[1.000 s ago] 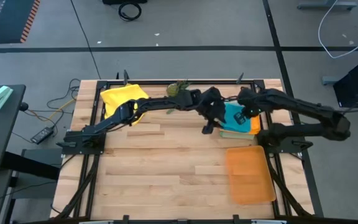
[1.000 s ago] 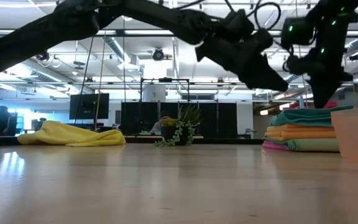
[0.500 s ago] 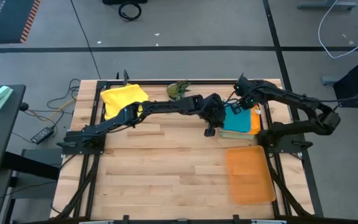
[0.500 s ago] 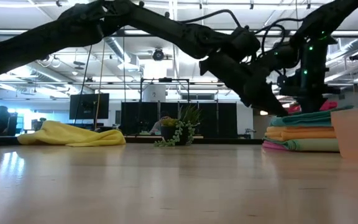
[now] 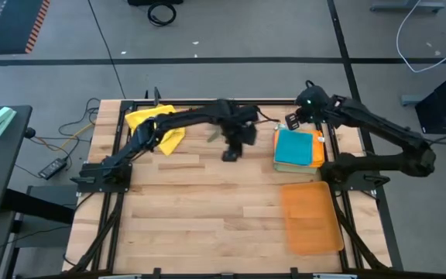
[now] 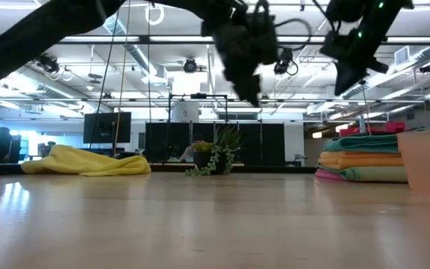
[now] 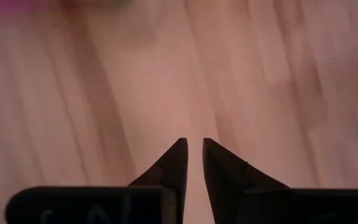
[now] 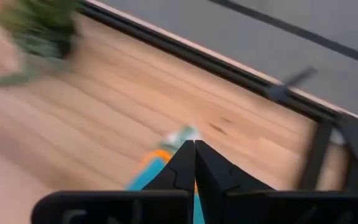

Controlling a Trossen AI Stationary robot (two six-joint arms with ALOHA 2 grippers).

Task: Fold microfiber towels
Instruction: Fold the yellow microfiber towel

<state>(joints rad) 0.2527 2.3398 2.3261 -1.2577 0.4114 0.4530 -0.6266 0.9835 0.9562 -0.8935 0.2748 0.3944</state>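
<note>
With your left gripper [image 5: 231,153] nearly closed and empty, spread it wide, then pinch one corner of the crumpled yellow towel [image 5: 155,124] cleanly.

Left arm [image 5: 161,133] covering part of yellow towel [image 5: 147,118], plant [image 8: 39,28] blurred in right wrist view

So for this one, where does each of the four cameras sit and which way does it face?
High: overhead, straight down on the table; both arms, folded towel stack, yellow towel.
Low: table height, level into the room; arms overhead.
Left wrist: down at bare wood; left pincer slightly apart, empty.
Right wrist: over the stack's edge; right pincer shut, empty.
High and low share the stack, yellow towel and plant.
</note>
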